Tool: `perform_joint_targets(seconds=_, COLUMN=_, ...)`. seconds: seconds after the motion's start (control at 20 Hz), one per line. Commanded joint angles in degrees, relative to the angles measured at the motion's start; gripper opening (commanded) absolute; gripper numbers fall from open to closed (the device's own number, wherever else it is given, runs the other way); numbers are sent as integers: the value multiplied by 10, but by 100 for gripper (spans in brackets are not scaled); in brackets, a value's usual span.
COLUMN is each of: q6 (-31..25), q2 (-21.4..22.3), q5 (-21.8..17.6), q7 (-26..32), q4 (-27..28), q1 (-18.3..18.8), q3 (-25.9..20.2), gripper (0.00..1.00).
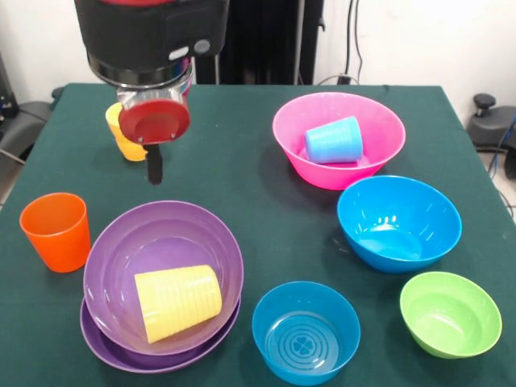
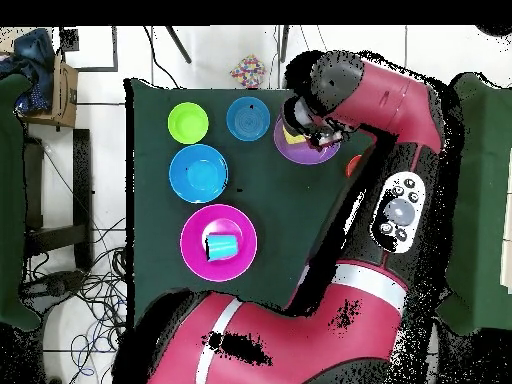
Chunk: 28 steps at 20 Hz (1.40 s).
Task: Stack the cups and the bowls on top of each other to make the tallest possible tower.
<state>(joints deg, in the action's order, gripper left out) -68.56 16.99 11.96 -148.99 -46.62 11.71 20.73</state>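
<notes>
surface: dark green table (image 1: 266, 218), white floor beyond.
gripper (image 1: 154, 165): 10 o'clock, opening not discernible.
purple bowls (image 1: 161, 270): nested, 7 o'clock, ribbed yellow cup (image 1: 179, 302) lying inside.
room: middle bare.

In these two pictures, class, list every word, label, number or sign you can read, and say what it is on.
None can be read.
Arm: round panel with buttons, no legible marks.
Small blue bowl: moulded rings and a clover-like shape on the bottom, no letters.
Cups and the other bowls: plain.
Small patterned thing on the floor: too small to read.
</notes>
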Motion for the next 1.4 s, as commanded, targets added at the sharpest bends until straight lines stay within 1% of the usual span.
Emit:
perform_joint_targets(seconds=0.05, q6=-77, q2=-36, q5=0, q7=-97, q4=48, q1=-27, q3=-22, gripper=100)
perform_joint_targets(seconds=0.2, q6=-91, q2=-40, q5=9, q7=-103, q4=60, q1=-29, q3=-18, gripper=100)
perform_joint_targets(seconds=0.4, q6=-84, q2=-43, q5=24, q7=-114, q4=57, q1=-35, q3=-19, gripper=100)
perform_joint_targets(seconds=0.6, q6=-93, q2=-62, q5=37, q7=-127, q4=81, q1=-36, q3=-12, gripper=100)
perform_joint_targets(seconds=0.75, q6=-101, q2=-67, q5=38, q7=-118, q4=92, q1=-37, q3=-2, gripper=100)
perform_joint_targets(seconds=1.0, q6=-83, q2=-69, q5=39, q7=-102, q4=83, q1=-37, q3=1, gripper=100)
perform_joint_targets(seconds=1.1, q6=-88, q2=-72, q5=38, q7=-92, q4=93, q1=-38, q3=3, gripper=100)
perform_joint_targets(seconds=1.25, q6=-93, q2=-77, q5=42, q7=-98, q4=99, q1=-44, q3=7, gripper=100)
perform_joint_targets(seconds=1.4, q6=-87, q2=-75, q5=46, q7=-101, q4=89, q1=-49, q3=6, gripper=100)
